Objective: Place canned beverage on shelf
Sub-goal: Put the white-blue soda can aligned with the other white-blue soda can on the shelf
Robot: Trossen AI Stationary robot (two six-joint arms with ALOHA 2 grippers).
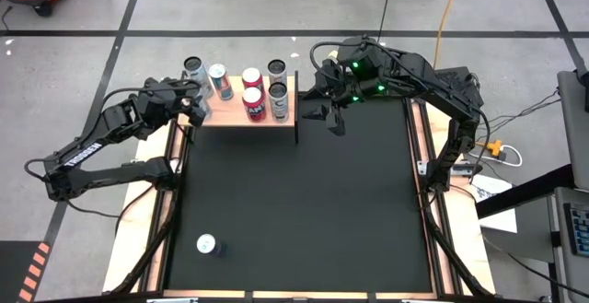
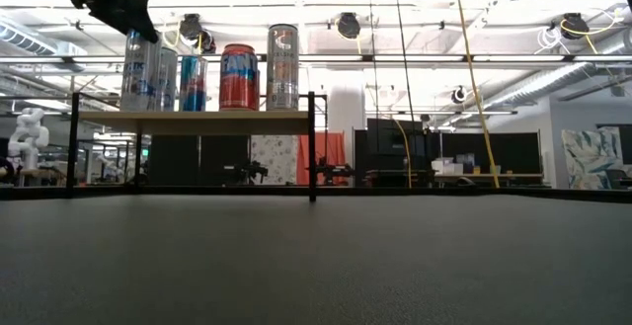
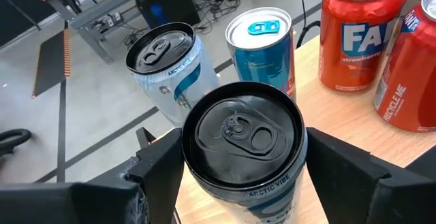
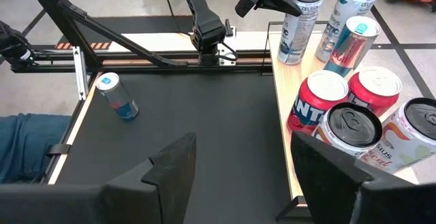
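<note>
Shelf, left end: can between my left gripper fingers.
My right gripper spread wide by the right end.

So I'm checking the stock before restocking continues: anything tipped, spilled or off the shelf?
Nothing is tipped or spilled. One can stands alone upright on the black mat, far from the shelf. The left gripper holds a can at the shelf's left edge.
</note>
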